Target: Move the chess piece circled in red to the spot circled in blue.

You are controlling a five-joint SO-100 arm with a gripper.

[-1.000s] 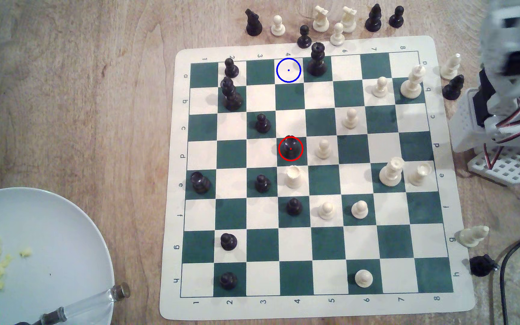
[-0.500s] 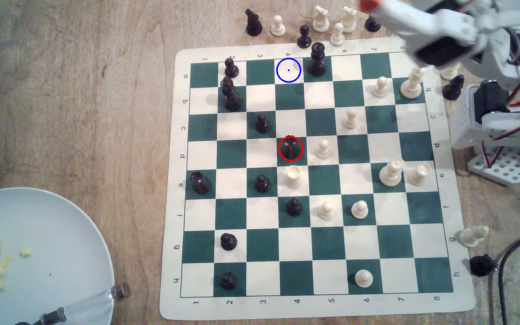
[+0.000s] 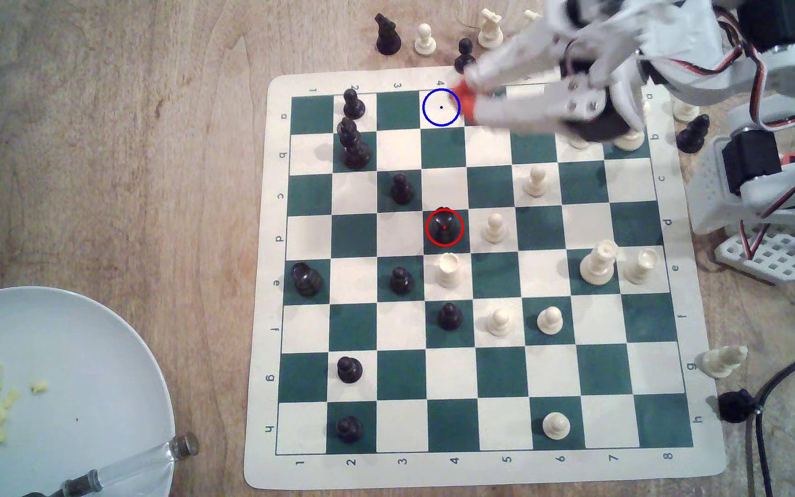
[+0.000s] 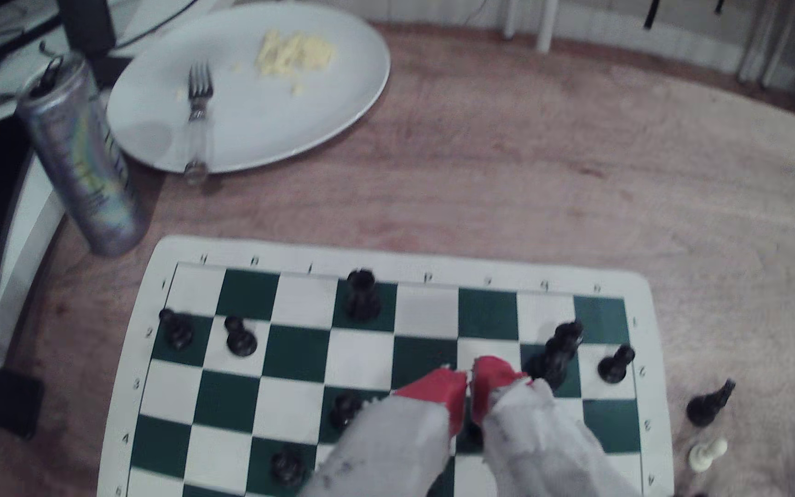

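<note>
The black rook (image 3: 444,227) stands upright inside the red ring on a dark green square near the middle of the chessboard (image 3: 701,459). The blue-ringed cream square (image 3: 441,107) lies in the board's top row in the exterior view and is bare. My gripper (image 3: 463,98) reaches in from the exterior view's upper right, its red tips just right of the blue ring and well above the rook. In the wrist view the gripper (image 4: 469,382) has its red fingertips (image 4: 438,389) pressed nearly together, with nothing held between them.
A cream rook (image 3: 448,270) stands directly below the black rook, a cream pawn (image 3: 494,227) to its right, a black pawn (image 3: 401,188) up-left. Tall black pieces (image 3: 352,143) stand left of the blue ring. Captured pieces line the board's top edge. A plate (image 3: 99,334) and can (image 4: 80,162) sit beyond.
The arm has swung from the exterior view's right edge across the board's top right corner, bringing the red tips beside the blue ring. The black rook has not moved.
</note>
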